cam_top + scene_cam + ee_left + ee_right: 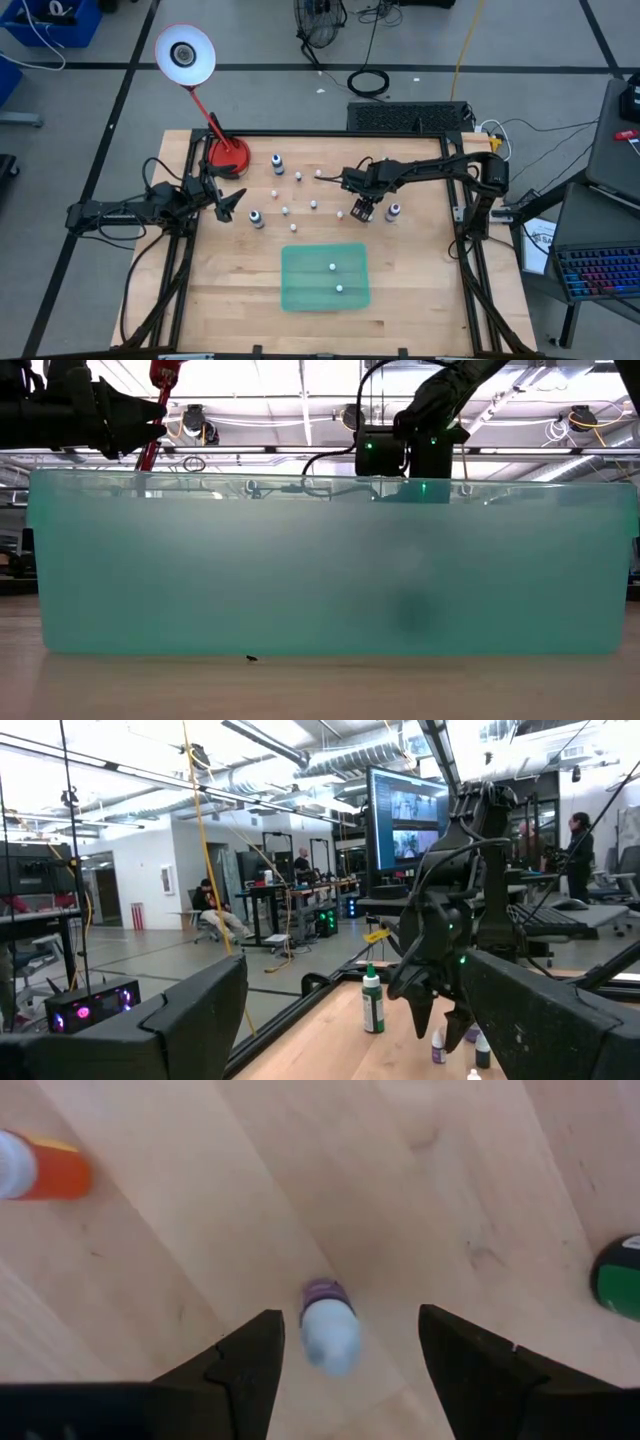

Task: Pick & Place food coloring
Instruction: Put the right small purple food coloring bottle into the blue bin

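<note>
While the right hand [345, 1355] hangs with fingers apart over a purple food coloring bottle [329, 1325] near the table's [230, 290] centre in the high view, it should descend straight and close evenly. The left hand [230, 203] waits wide at frame left.

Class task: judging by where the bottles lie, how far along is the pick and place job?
Done: two white-capped bottles lie in the green bin. In hand: the right gripper, open, hangs over a purple bottle standing between its fingers, not gripped yet. Left: several more bottles stand scattered on the table. The left gripper waits, open, at the left edge.
</note>
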You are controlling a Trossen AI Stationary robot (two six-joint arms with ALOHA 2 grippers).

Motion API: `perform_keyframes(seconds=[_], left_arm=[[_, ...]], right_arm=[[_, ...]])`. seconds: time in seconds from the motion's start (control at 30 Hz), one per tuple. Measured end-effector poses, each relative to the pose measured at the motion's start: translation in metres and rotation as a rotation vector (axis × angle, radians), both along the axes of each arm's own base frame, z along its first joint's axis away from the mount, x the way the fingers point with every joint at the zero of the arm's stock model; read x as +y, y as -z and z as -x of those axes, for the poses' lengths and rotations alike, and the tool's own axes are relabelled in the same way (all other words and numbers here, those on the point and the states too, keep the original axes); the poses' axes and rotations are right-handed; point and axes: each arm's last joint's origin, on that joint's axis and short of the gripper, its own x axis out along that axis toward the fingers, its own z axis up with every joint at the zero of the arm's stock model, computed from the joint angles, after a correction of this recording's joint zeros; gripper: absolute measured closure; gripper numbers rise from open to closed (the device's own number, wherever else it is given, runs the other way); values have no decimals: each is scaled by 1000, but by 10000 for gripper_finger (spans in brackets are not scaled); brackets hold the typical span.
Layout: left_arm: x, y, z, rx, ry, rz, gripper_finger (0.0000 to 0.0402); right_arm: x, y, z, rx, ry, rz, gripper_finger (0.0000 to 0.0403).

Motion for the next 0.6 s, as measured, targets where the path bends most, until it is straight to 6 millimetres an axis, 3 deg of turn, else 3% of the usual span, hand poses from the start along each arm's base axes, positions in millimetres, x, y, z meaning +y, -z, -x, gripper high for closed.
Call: perform_keyframes(seconds=[0.6], left_arm=[[0,0,0,0,0,0,36]], right_arm=[[-2,8,2,-34,-5,-44,258]])
